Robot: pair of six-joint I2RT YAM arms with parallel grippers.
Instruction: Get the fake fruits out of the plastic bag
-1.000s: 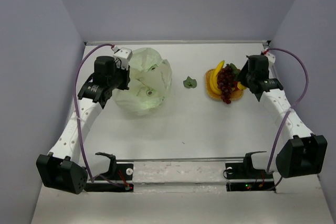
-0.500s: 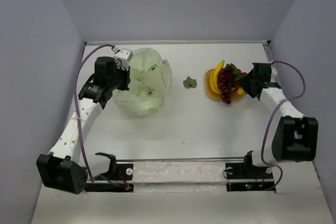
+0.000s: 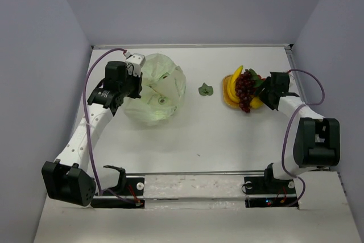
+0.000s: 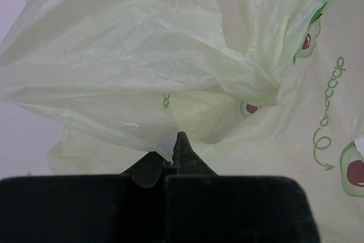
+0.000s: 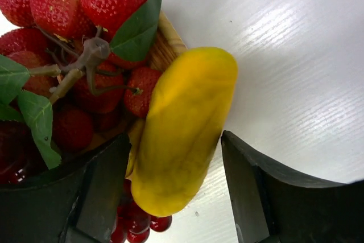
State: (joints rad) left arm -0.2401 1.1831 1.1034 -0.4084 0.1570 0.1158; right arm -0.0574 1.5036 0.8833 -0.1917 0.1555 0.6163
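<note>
The pale green plastic bag (image 3: 156, 92) lies crumpled at the left of the table. My left gripper (image 3: 138, 83) is shut on a fold of the plastic bag (image 4: 142, 55) at its left edge, the film pinched between the tips of that gripper (image 4: 177, 138). The fake fruits lie heaped at the right: yellow bananas (image 3: 232, 86), dark grapes (image 3: 244, 90) and red strawberries (image 5: 85, 4) with green leaves. My right gripper (image 3: 263, 96) stands open around a yellow oblong piece (image 5: 185, 123). That gripper (image 5: 173, 140) leaves a clear gap on the piece's right side.
An orange woven mat (image 3: 230, 102) lies under the fruit heap. A loose green leaf (image 3: 205, 89) rests on the table between bag and fruit. The side walls stand close beside both arms.
My right arm folded back and its gripper came down at the heap's right edge, jaws widening around the yellow piece. The left gripper kept its hold on the bag, shifting slightly.
</note>
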